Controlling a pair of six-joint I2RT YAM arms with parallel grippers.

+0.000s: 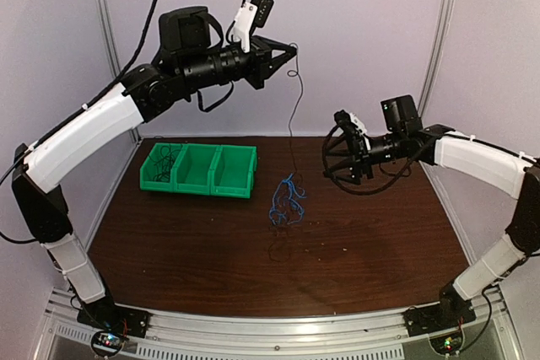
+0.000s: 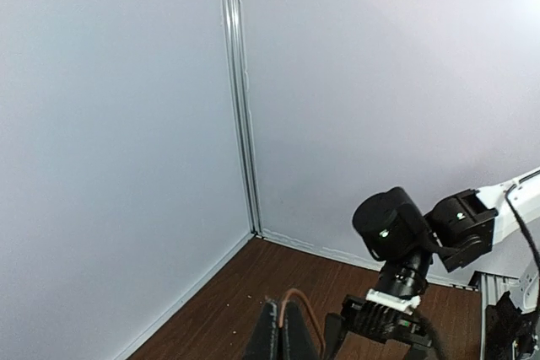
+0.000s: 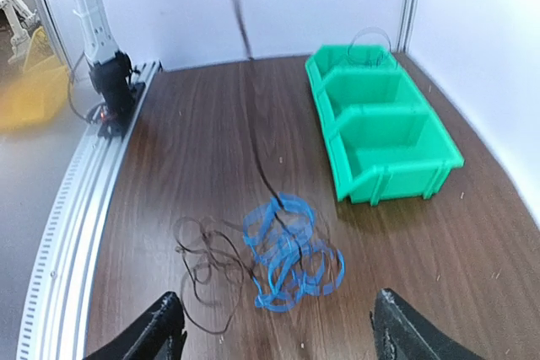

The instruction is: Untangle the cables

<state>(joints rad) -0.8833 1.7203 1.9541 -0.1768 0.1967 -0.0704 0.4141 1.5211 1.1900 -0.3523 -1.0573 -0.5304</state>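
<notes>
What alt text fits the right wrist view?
A tangle of blue cables lies on the brown table ahead of the open right gripper; one black cable rises from it out of view. A green three-compartment bin stands to its right.

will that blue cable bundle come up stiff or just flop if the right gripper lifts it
Probably floppy: the blue cable bundle lies in loose, limp loops. Likely light, being thin. It may drag the black cable hanging from the left gripper, since they seem to meet.
</notes>
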